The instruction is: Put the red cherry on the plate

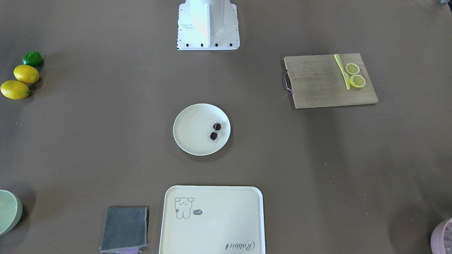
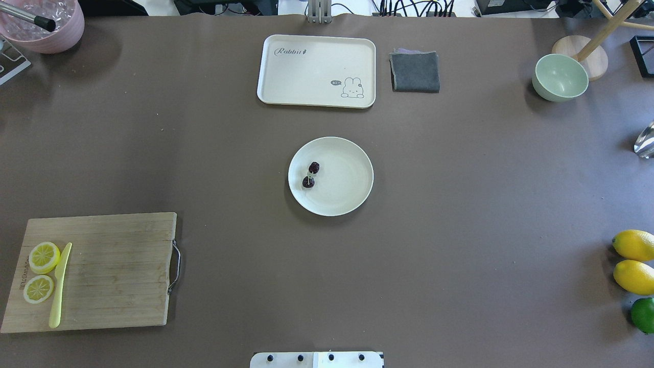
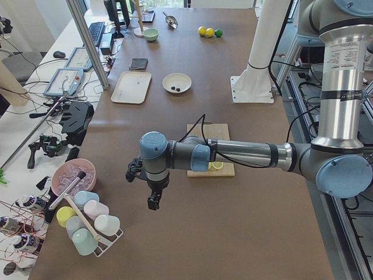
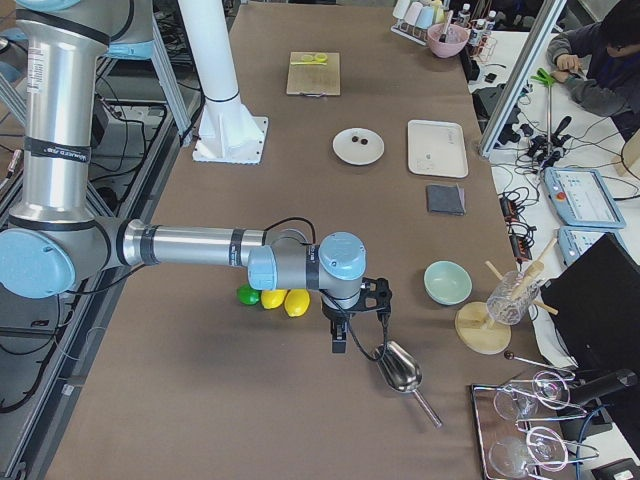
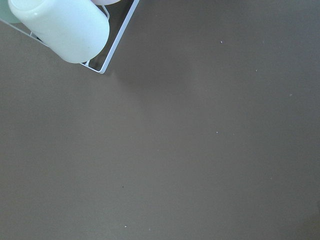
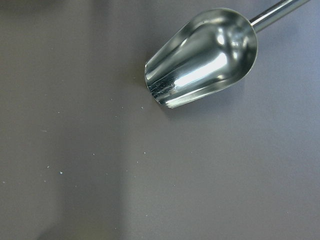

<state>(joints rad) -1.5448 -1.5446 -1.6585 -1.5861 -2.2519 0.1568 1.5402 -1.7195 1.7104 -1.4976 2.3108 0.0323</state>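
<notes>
Nearest the robot's base, on the left of the bench [image 2: 460, 204], lies a wooden cutting board [image 2: 117, 266] with two lemon slices [image 2: 44, 256] and a pale yellow knife [image 2: 60, 286] at its left edge. On the near right sit two whole lemons [image 2: 635, 245] and a lime [image 2: 644, 314].

In the middle of the bench is the plate [image 2: 347, 179]. The red cherry [image 2: 313, 167], a dark pair joined by a thin stem, rests inside it on its left half, well within the rim. Nothing touches or holds the fruit.

Beyond the plate are the cream tray [image 2: 306, 71] with its drawing, a folded grey cloth [image 2: 415, 71] just to its right, and a pale green bowl [image 2: 559, 76] at the far right.

Both arms are well apart from the plate. The left tool [image 3: 152, 203] hangs over the bench's left end, near a wire rack of cups [image 5: 65, 30]. The right tool [image 4: 340, 343] hangs over the right end, just beside a metal scoop [image 6: 205, 55]. Each shows only in a side view, and neither wrist camera catches its fingers, so whether either is wide or narrow I cannot tell. Neither appears to carry anything.

Judging by this, the task looks finished: the cherry lies on the plate and is free of both arms. I see nothing left to do beyond keeping the arms clear of it.
</notes>
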